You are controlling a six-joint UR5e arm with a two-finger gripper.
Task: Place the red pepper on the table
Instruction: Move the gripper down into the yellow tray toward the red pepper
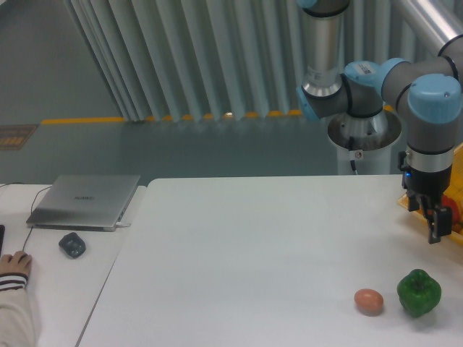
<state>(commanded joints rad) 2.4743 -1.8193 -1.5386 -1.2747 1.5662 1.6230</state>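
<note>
You're getting soft, even, cool-toned light here. Shadows under the green pepper (419,292) and egg (369,301) are faint; focus is slightly soft throughout.

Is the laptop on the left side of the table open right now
No, the silver laptop lies with its lid shut flat, next to a dark mouse.

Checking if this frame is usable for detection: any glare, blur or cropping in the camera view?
Camera view: soft even light, faint shadows under the egg and green pepper; white table bright, not blown out; focus acceptable, slightly soft. Right edge crops the yellow basket; the red pepper is mostly hidden behind the gripper.
</note>
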